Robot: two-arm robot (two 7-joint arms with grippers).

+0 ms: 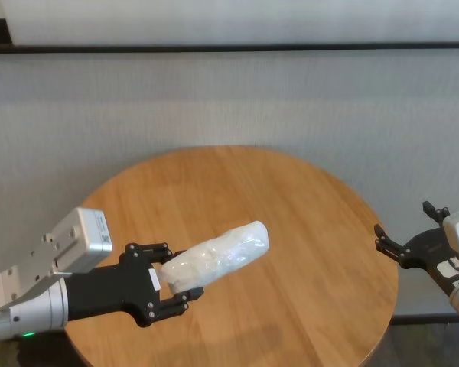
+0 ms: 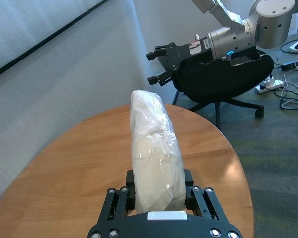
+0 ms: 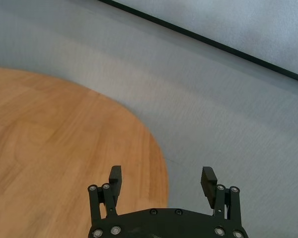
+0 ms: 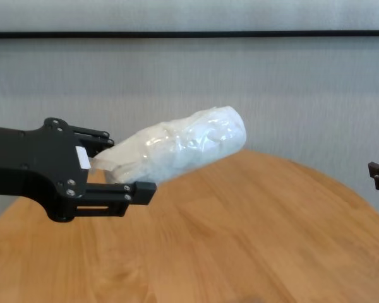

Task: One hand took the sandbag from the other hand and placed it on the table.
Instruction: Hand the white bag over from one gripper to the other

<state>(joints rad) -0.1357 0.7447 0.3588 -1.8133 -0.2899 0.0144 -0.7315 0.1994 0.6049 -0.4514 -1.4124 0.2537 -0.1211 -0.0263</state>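
Two grippers share the scene, and only one carries anything. On the left, the left gripper (image 1: 170, 288) is clamped on the near end of the sandbag (image 1: 218, 256), which juts out above the table (image 1: 291, 229), tilted up toward the far right and touching nothing else. It looks soft and loosely filled under crinkly clear plastic, so it would probably sag and slip a little; the free far half, near the middle, seems the safest place to take hold. On the right, well apart, the right gripper (image 1: 402, 246) hovers at the table's right edge with its fingers spread wide and empty.
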